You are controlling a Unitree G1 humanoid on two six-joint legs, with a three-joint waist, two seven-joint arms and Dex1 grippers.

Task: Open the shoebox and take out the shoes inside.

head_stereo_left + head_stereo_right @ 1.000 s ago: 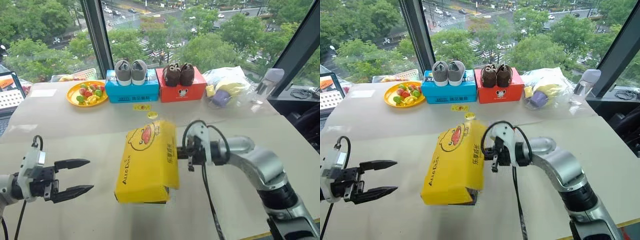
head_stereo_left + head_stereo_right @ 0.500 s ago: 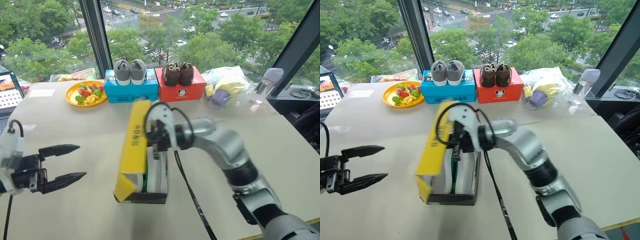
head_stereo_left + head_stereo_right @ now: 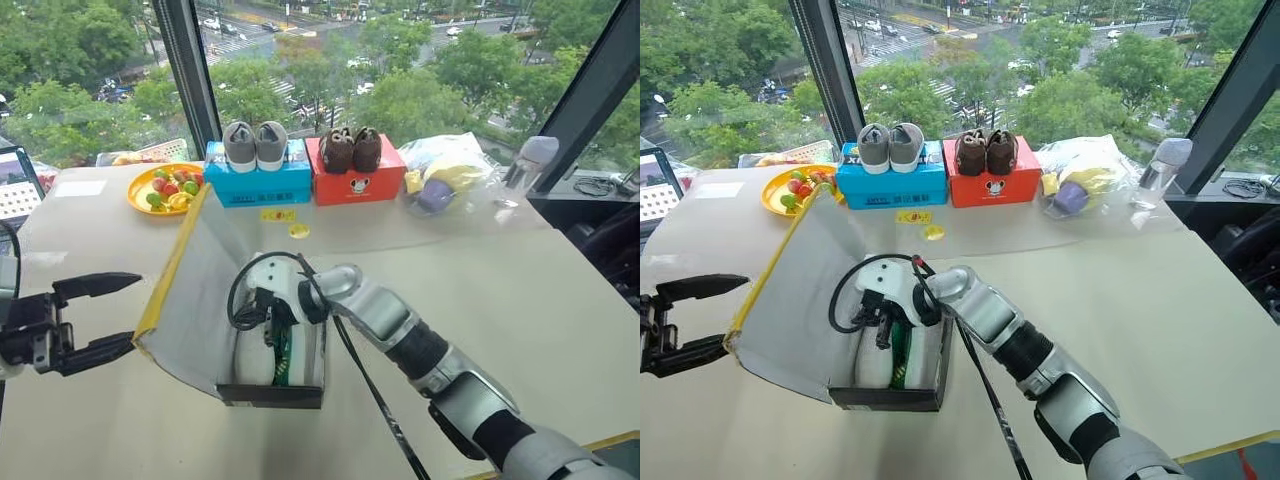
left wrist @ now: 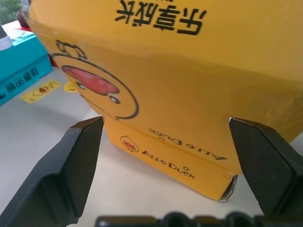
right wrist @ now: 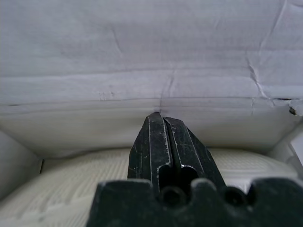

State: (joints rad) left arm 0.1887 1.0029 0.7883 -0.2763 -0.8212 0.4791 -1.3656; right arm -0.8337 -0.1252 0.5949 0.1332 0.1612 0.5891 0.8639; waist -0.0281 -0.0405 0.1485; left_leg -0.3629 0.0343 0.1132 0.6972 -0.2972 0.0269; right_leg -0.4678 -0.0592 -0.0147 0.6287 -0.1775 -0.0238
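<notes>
The yellow shoebox (image 3: 270,393) stands open at mid-table. Its hinged lid (image 3: 200,290) leans out to the left, white inside facing up. In the left wrist view the lid's yellow outside (image 4: 189,85) shows the duck face and "ALLO DUCK". The shoes (image 3: 282,352), white with some green, lie on their sides in the box. My right gripper (image 3: 262,322) is shut and empty, reaching over the shoes with its tip (image 5: 163,137) against the lid's white inside. My left gripper (image 3: 105,315) is open, just left of the lid and apart from it.
At the back stand a blue shoebox (image 3: 262,182) with a grey pair, a red shoebox (image 3: 352,182) with a brown pair, a yellow fruit plate (image 3: 160,190), a plastic bag (image 3: 445,180) and a bottle (image 3: 525,165). A laptop (image 3: 15,195) sits far left.
The lid swung from flat, through upright, to leaning out to the left, baring the shoes. My right gripper followed it left and down. My left gripper rose a little.
</notes>
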